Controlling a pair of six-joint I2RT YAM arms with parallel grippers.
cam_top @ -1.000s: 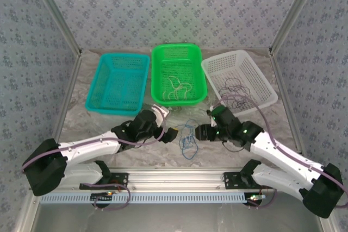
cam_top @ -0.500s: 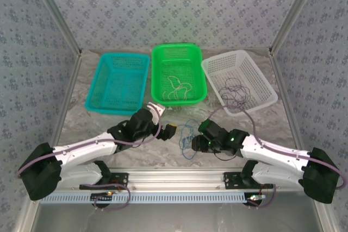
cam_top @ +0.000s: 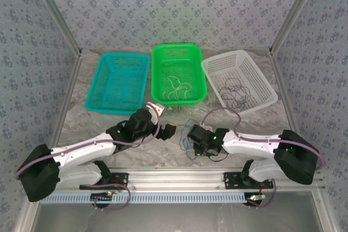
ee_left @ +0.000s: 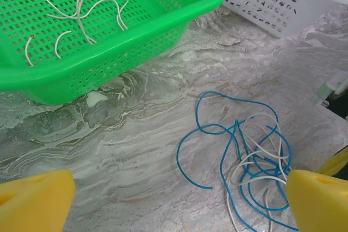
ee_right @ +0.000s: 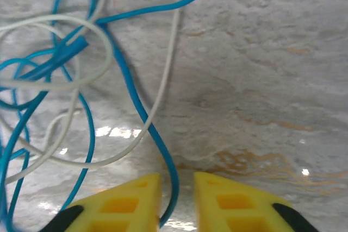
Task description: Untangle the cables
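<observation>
- Where the right gripper [ee_right: 176,199] has its jaws almost together, they are closing around the blue cable [ee_right: 133,93].
- The left gripper [ee_left: 176,196] has jaws spread wide.
- That cable lies tangled with a cream cable [ee_right: 173,36] on the tabletop [ee_right: 261,80].

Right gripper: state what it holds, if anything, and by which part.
The right gripper stands nearly closed around one loose strand of the blue cable; it does not yet pinch the strand.
</observation>
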